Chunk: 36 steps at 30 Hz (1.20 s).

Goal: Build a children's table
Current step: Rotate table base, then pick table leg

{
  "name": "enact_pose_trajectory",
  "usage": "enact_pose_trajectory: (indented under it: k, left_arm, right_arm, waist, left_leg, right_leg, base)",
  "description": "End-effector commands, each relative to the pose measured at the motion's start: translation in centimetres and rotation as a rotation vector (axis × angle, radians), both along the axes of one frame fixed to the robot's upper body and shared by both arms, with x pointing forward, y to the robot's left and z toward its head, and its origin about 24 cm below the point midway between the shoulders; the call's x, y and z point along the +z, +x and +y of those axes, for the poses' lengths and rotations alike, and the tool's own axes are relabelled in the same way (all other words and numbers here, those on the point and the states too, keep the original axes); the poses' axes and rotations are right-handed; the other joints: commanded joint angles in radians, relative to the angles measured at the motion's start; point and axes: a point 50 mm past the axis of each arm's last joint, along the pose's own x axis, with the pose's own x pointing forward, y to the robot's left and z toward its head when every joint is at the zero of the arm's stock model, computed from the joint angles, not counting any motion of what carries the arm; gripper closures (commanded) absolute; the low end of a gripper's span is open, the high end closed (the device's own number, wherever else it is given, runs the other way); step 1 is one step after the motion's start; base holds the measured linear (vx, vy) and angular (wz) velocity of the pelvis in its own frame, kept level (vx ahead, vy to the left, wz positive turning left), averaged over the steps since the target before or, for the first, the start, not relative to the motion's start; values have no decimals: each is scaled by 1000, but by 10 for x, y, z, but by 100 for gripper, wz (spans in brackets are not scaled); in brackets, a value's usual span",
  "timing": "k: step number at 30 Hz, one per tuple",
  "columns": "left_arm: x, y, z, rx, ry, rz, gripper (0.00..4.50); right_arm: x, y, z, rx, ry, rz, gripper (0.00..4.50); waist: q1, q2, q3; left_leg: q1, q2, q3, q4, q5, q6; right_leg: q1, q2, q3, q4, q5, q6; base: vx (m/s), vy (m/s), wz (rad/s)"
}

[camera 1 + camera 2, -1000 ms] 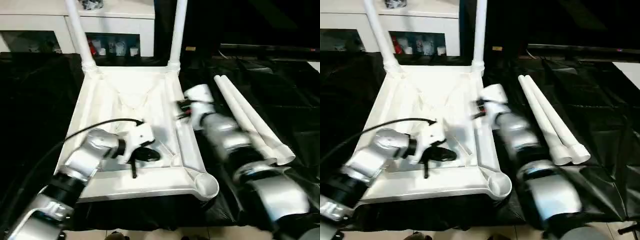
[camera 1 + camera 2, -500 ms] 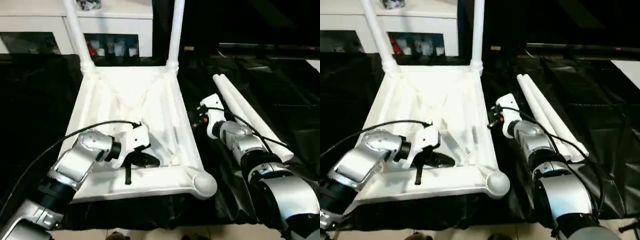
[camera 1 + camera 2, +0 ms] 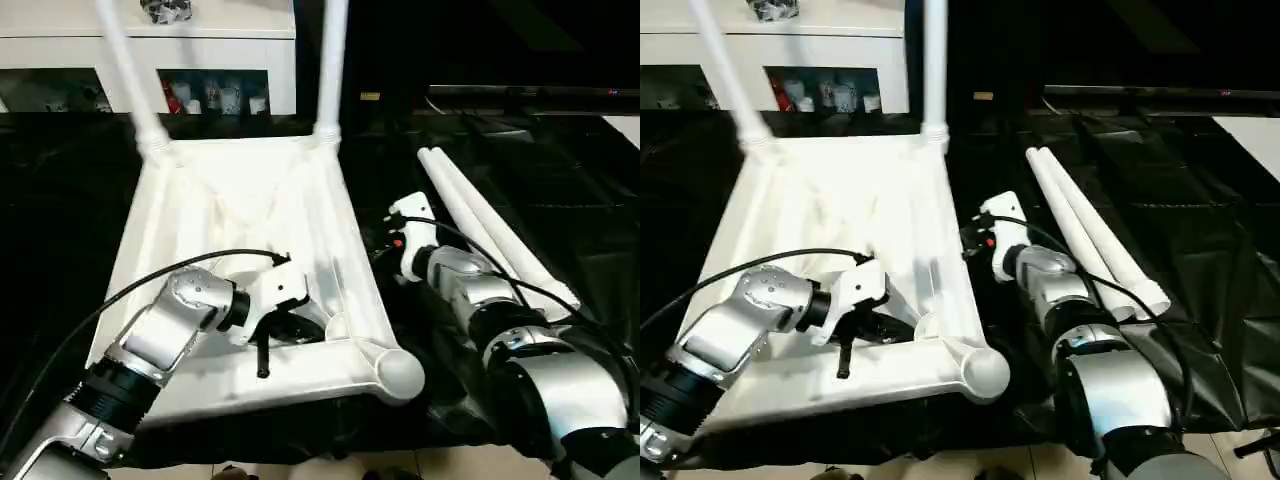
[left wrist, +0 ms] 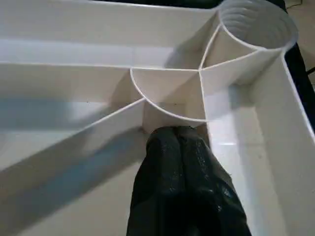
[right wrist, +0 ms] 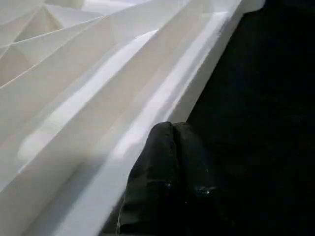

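Observation:
The children's table top (image 3: 240,210) lies upside down on the black cover, ribbed underside up. Two legs (image 3: 333,60) stand upright in its far corner sockets. Two more legs (image 3: 480,225) lie loose side by side to its right. My left gripper (image 3: 298,328) is shut and empty, inside the underside against the curved rib (image 4: 167,110) just short of the open near-right socket (image 4: 256,27). My right gripper (image 3: 382,247) is shut and empty, its fingertips (image 5: 172,132) at the outer face of the top's right rim (image 5: 162,98).
A white cabinet (image 3: 215,35) with glass doors stands behind the table top. Crinkled black sheeting (image 3: 560,170) covers the work surface all around. A black cable (image 3: 150,280) runs from my left wrist across the underside.
My right arm has drawn back from over the right rim toward me and now rests beside it. The left gripper stays in the near-right corner. The view has shifted.

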Motion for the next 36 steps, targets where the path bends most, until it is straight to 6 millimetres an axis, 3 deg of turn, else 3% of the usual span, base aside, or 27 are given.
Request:
enact_pose_trajectory:
  k: [1,4,9,14,17,19,21,23,26,30,31,34,36]
  left_arm:
    - [0,-3,-17,-35,-30,-17,450]
    - [0,4,-17,4,-23,-56,450]
    - [1,17,-5,85,12,-123,450]
    - [8,34,24,182,45,-204,450]
    - [9,40,40,212,80,-236,450]
    - [9,41,44,218,92,-241,450]
    - [8,46,55,250,136,-273,450]
    - [5,54,73,310,207,-316,450]
    - [4,57,81,334,240,-328,450]
    - [5,62,85,356,257,-365,450]
    - [7,63,85,364,249,-379,450]
    - [13,67,83,370,209,-399,450]
    - [20,66,81,363,142,-402,450]
  right_arm:
    - [8,-1,34,105,34,-19,446]
    - [11,0,42,100,30,-42,446]
    - [16,6,33,29,17,-73,446]
    - [36,18,2,-76,56,-159,446]
    - [46,20,-14,-100,66,-215,446]
    - [48,20,-17,-104,67,-226,446]
    - [53,20,-29,-126,68,-258,446]
    - [57,15,-48,-147,58,-291,446]
    - [57,8,-57,-139,48,-299,446]
    - [56,-5,-67,-132,22,-299,446]
    - [55,-11,-70,-135,11,-297,446]
    - [53,-23,-74,-137,-5,-289,446]
    - [49,-36,-79,-174,-39,-259,446]
  waist:
    - [9,10,-78]
    - [6,8,-79]
    - [5,9,-79]
    - [15,15,-76]
    - [17,18,-78]
    - [16,15,-80]
    - [17,19,-78]
    - [18,18,-79]
    - [13,12,-79]
    - [14,9,-81]
    - [11,1,-78]
    - [21,4,-81]
    - [21,-1,-77]
  left_leg:
    - [9,14,-5,-72,-274,4]
    - [7,14,-5,-72,-259,9]
    - [11,14,-4,-71,-255,12]
    - [20,11,-2,-72,-296,-7]
    - [14,9,-5,-73,-290,-8]
    - [13,10,-4,-71,-283,-5]
    - [15,8,-3,-70,-285,-1]
    - [16,6,-3,-70,-286,-1]
    - [11,3,-6,-71,-284,-7]
    - [11,6,-8,-71,-270,-2]
    - [8,5,-6,-71,-267,1]
    - [13,8,-6,-70,-249,8]
    - [11,8,-6,-73,-260,4]
  right_leg:
    - [55,-27,29,-56,-204,-287]
    - [55,-27,30,-56,-193,-282]
    - [51,-26,31,-56,-184,-278]
    - [46,-22,32,-61,-228,-253]
    - [52,-22,30,-58,-219,-244]
    - [52,-23,30,-57,-201,-249]
    - [50,-20,30,-60,-198,-248]
    - [53,-17,30,-62,-198,-232]
    - [58,-19,29,-65,-232,-216]
    - [56,-23,30,-67,-246,-210]
    - [56,-19,31,-70,-248,-206]
    - [53,-22,32,-67,-228,-205]
    - [53,-23,32,-71,-260,-198]
  base:
    - [0,0,0]
    - [0,0,0]
    - [0,0,0]
    - [0,0,0]
    - [0,0,0]
    - [0,0,0]
    - [0,0,0]
    - [0,0,0]
    - [0,0,0]
    - [0,0,0]
    - [0,0,0]
    - [0,0,0]
    - [0,0,0]
